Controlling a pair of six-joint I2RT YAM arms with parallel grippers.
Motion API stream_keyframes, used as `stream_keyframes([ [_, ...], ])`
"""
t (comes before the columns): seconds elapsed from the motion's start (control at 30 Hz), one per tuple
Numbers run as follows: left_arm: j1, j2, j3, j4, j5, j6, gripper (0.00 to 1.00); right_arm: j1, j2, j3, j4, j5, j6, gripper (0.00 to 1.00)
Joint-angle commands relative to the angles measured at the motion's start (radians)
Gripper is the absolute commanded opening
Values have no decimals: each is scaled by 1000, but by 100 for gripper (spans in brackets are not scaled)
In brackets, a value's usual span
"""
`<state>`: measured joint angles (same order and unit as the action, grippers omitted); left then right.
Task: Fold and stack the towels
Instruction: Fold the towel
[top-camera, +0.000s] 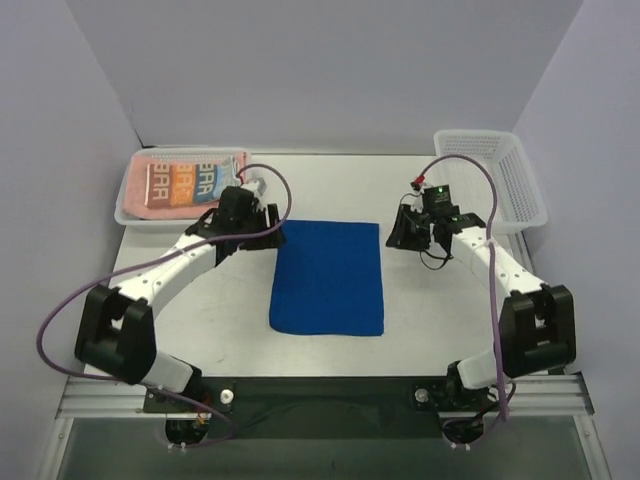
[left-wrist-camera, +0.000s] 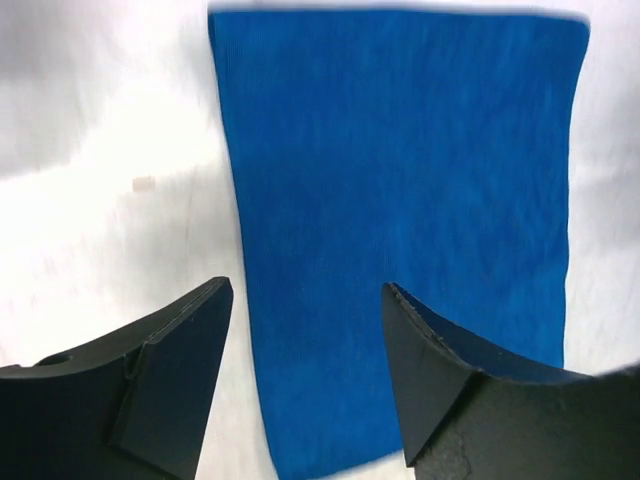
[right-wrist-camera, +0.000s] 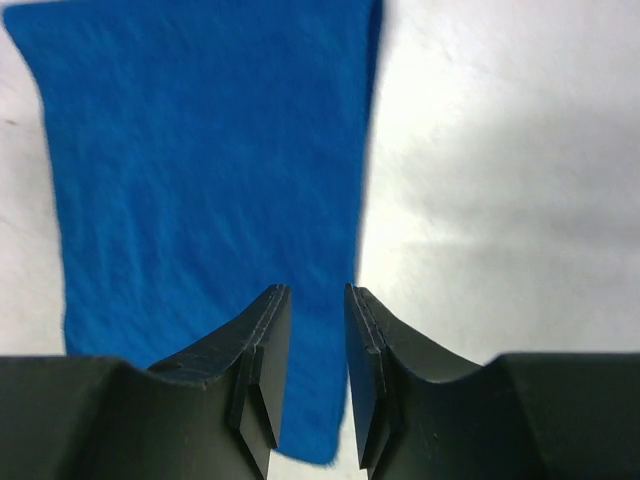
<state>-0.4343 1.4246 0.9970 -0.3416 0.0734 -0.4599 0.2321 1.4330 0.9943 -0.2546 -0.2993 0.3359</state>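
Observation:
A royal-blue towel (top-camera: 328, 277) lies flat as a tidy rectangle in the middle of the table, also seen in the left wrist view (left-wrist-camera: 400, 200) and the right wrist view (right-wrist-camera: 210, 180). My left gripper (top-camera: 268, 233) (left-wrist-camera: 307, 288) hovers over its far left corner, open wide, nothing between the fingers. My right gripper (top-camera: 402, 236) (right-wrist-camera: 317, 290) hangs over the far right corner, jaws a narrow gap apart and holding nothing. A white towel with orange and blue lettering (top-camera: 188, 180) lies on a salmon-pink towel (top-camera: 138, 186) in the left basket.
The white mesh basket (top-camera: 122, 212) holding those two towels stands at the far left. A second white mesh basket (top-camera: 492, 172) stands at the far right with nothing visible in it. Purple cables loop from both arms.

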Motion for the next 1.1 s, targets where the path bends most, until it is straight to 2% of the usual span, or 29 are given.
stream_keyframes([
  [0.0, 32, 141, 154, 147, 61, 66, 68, -11, 116, 79, 208, -153, 61, 28],
  [0.1, 42, 279, 247, 185, 80, 53, 61, -11, 243, 156, 336, -178, 130, 26],
  [0.23, 43, 427, 385, 210, 109, 40, 44, -11, 394, 263, 382, -182, 178, 23],
  [0.4, 61, 562, 442, 214, 100, 26, 41, -19, 547, 336, 422, -184, 209, 22],
  [0.57, 85, 634, 437, 216, 94, 23, 39, -43, 615, 320, 423, -167, 227, 22],
  [0.77, 104, 643, 419, 205, 101, 30, 40, -77, 601, 262, 420, -150, 221, 22],
  [0.9, 112, 600, 430, 184, 100, 70, 48, -79, 535, 273, 365, -149, 151, 23],
  [1.07, 114, 551, 439, 167, 26, 164, 66, -79, 452, 271, 308, -118, 39, 30],
])
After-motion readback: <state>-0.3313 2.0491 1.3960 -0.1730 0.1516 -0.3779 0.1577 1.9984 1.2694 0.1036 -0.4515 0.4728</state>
